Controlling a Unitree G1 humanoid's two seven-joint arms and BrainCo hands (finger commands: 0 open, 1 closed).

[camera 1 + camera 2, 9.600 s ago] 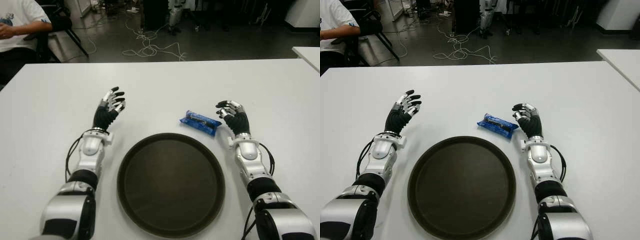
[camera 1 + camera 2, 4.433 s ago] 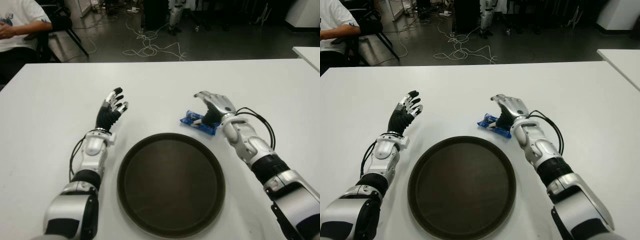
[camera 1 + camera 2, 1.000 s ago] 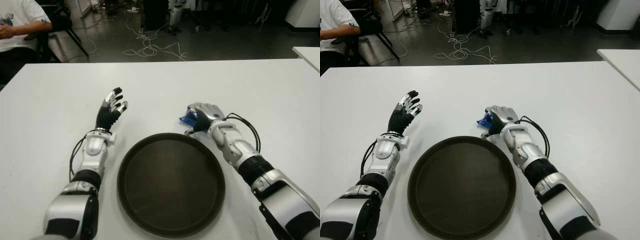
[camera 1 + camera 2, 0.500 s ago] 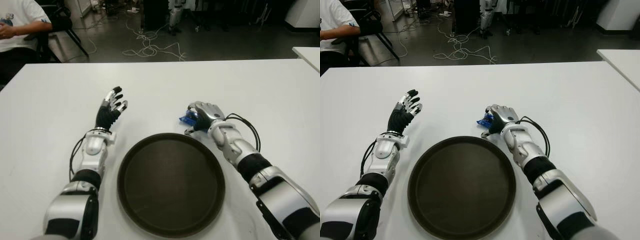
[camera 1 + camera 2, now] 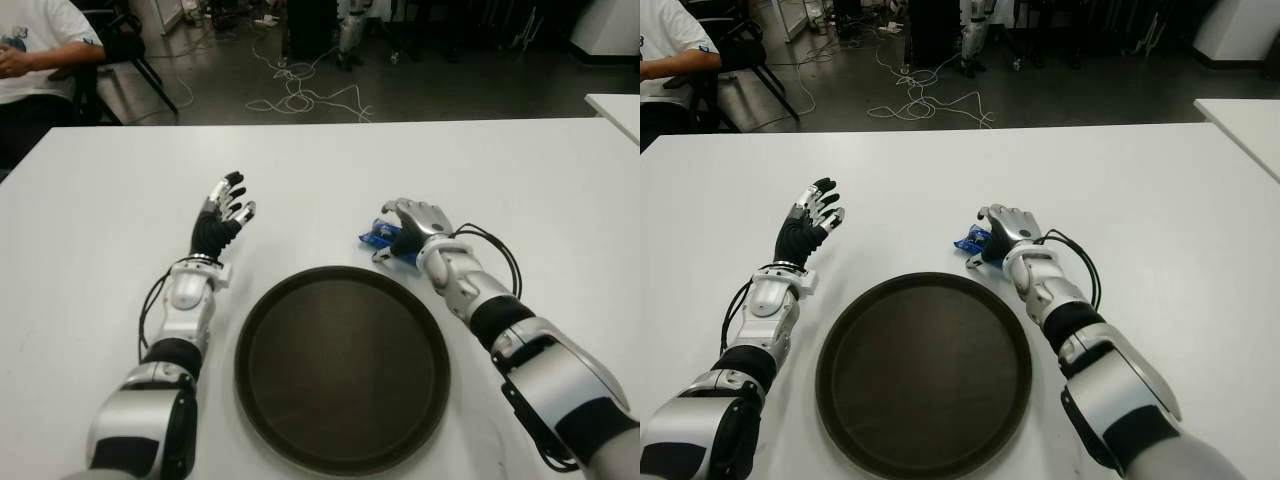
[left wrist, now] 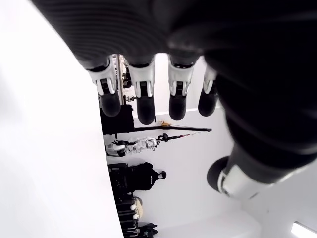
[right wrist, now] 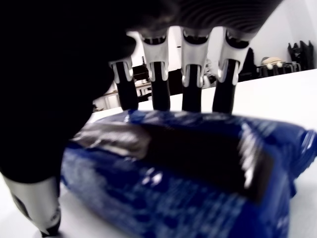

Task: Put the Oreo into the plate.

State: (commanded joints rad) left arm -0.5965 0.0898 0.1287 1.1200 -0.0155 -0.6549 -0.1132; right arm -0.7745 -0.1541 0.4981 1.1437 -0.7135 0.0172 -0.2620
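— While the left hand (image 5: 222,213) shows beside the plate (image 5: 342,368), fingers spread and empty, where's the Oreo (image 5: 378,236)?
— On the table (image 5: 90,230) just past the plate's far rim, under the right hand (image 5: 410,229).
— And the right wrist view?
— Fingers (image 7: 191,83) curl over the blue pack, thumb alongside.
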